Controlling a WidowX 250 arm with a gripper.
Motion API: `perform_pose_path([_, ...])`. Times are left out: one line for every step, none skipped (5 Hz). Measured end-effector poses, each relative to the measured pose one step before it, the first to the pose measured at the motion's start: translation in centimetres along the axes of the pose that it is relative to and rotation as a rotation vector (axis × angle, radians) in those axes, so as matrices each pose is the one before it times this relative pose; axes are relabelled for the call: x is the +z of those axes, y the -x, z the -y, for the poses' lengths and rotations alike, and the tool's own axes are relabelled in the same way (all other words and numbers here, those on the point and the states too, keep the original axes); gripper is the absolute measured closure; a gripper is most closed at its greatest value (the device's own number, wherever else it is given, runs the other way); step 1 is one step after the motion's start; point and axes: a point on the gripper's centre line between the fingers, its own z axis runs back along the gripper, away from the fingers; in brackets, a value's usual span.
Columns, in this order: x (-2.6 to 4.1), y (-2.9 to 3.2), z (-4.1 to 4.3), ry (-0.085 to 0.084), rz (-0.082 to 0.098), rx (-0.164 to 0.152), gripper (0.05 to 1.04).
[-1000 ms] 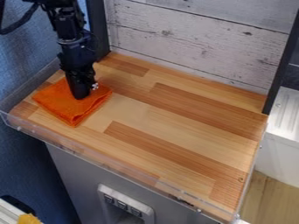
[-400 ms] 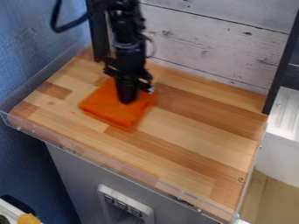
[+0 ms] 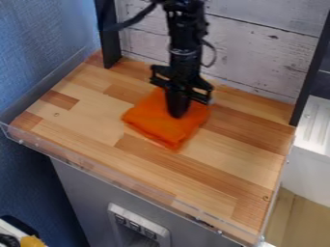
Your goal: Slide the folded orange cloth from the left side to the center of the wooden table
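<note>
While the black arm (image 3: 186, 43) hangs in from the top edge, its gripper (image 3: 178, 115) points down onto the orange cloth (image 3: 155, 126), tip against the upper face. End effector state: nearly shut; cannot tell whether pinching fabric.

Cloth: lies on the wooden counter (image 3: 245, 161), around the middle of its width and somewhat toward the far side. Folded, roughly square, set cornerwise, one corner toward the near side; layered edges visible along its near left side. Part of the far portion is hidden behind the gripper.

Surroundings: counter top is of light and darker brown strips, with a clear rim (image 3: 132, 183) along the near edge. Whitewashed plank wall (image 3: 258, 53) at the far side, between a dark left post (image 3: 108, 38) and a dark right post (image 3: 310, 67). Blue wall (image 3: 45, 48) at left. White ribbed surface (image 3: 316, 125) beyond the right edge. Grey front (image 3: 84, 193) below the near edge, bearing a pale switch panel (image 3: 138, 226). Yellow object at near left corner of view (image 3: 32, 241), only partly visible, identity unclear
</note>
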Motion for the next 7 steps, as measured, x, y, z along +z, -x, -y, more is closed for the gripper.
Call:
perform_pose_path([0.346, -0.453, 2.104, 0.0003, 0.0108, 0.0181, 1.021])
perform_pose_path([0.152, -0.194, 1.056, 0.0117, 0.0077, 0.02, 1.021])
perform_pose_path([0.232, -0.49, 0.703, 0.0127, 0.0146, 0.0215, 0.997])
perform_pose_path([0.745, 0.137, 0.527, -0.0004, -0.0323, 0.0062, 0.844])
perform_pose_path([1.394, -0.391, 0.04, -0.0023, -0.0214, 0.0092, 0.589])
perform_pose_path([1.305, -0.465, -0.016, -0.0049, -0.0056, -0.0001, 0.292])
perform_pose_path([1.318, -0.283, -0.022, -0.0026, 0.0034, -0.0053, 0.087])
